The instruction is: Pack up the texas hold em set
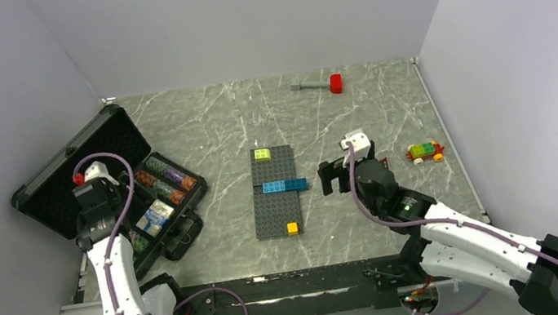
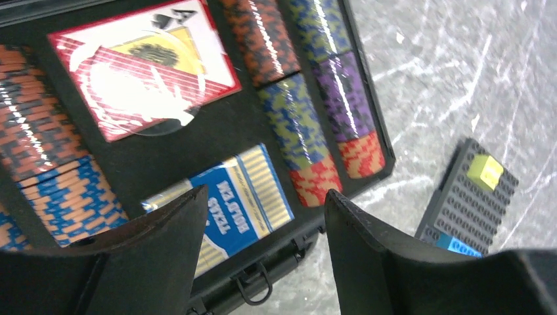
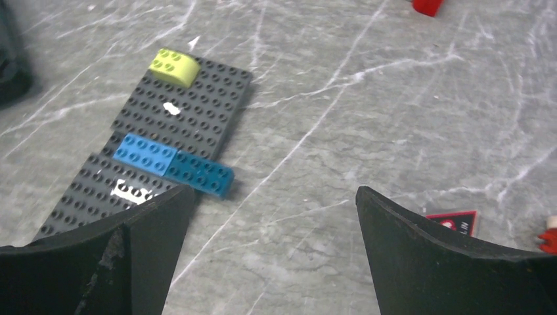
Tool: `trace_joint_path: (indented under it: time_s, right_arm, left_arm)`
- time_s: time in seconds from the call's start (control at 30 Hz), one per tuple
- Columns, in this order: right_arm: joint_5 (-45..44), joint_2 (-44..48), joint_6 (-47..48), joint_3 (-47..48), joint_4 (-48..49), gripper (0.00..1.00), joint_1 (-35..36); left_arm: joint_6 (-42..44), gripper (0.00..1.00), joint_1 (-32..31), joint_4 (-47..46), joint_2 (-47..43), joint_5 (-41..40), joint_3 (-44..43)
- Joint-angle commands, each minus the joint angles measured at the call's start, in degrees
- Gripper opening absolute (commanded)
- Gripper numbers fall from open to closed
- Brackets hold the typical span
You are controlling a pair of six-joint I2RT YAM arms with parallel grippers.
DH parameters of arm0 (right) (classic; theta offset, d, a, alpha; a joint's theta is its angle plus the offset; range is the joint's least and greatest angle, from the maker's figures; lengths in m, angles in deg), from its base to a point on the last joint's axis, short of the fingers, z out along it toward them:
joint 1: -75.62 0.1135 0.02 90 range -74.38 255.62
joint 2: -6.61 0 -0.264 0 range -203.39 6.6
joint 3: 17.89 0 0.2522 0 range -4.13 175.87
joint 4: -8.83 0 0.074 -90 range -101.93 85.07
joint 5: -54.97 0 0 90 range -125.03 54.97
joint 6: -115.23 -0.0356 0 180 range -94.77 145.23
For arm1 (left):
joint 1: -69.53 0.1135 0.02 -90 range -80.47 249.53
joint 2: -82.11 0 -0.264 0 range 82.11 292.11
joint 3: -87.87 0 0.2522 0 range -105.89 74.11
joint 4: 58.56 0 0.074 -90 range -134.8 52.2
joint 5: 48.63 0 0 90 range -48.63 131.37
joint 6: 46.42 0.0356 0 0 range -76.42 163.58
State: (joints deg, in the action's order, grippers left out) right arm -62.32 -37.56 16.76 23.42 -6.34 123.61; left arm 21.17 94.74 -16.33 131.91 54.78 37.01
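Observation:
The black case [image 1: 56,176] lies open at the left, its lid leaning back. Its foam base [image 2: 197,141] holds rows of coloured chips [image 2: 299,141], a pink card pack [image 2: 144,72] and a blue-white card pack [image 2: 243,200]. My left gripper [image 1: 107,215] hovers over the base, open and empty [image 2: 265,193], above the blue-white pack near the case's front latch. My right gripper [image 1: 333,176] is open and empty [image 3: 274,190] over bare table, right of the baseplate. A small dark tile with a red edge [image 3: 453,222] shows beside its right finger. The orange and blue buttons are out of view.
A dark grey baseplate [image 1: 274,193] with lime, blue and yellow bricks lies mid-table, also in the right wrist view [image 3: 177,125]. A red-headed hammer [image 1: 323,83] lies at the back. A small brick car [image 1: 425,152] sits at the right. Walls close in on both sides.

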Motion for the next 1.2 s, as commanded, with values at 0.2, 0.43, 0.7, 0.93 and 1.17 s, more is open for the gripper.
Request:
trace_joint_path:
  time_s: [0.2, 0.43, 0.7, 0.93, 1.17]
  right_arm:
    - [4.2, -7.6, -10.9, 10.1, -11.8, 1.0, -15.5]
    - [11.4, -16.9, -11.1, 15.3, -16.6, 1.0, -31.0]
    - [15.5, -28.1, -15.4, 18.5, -23.0, 1.0, -39.8]
    - [14.6, -29.2, -24.7, 15.6, -22.1, 1.0, -43.7]
    - [8.8, -33.1, -31.2, 14.9, -20.2, 1.0, -43.8]
  left_arm:
    - [8.0, 0.7, -13.3, 4.0, -5.6, -5.5, -3.5]
    - [11.4, 0.71, -27.8, 0.6, -5.6, -11.8, -7.6]
    - [13.8, 0.71, -32.4, -3.9, 3.0, -9.4, -14.3]
    - [14.1, 0.71, -32.7, -3.4, 1.4, -8.1, -12.2]
    - [13.8, 0.71, -32.7, -3.1, 0.7, -6.7, -12.2]
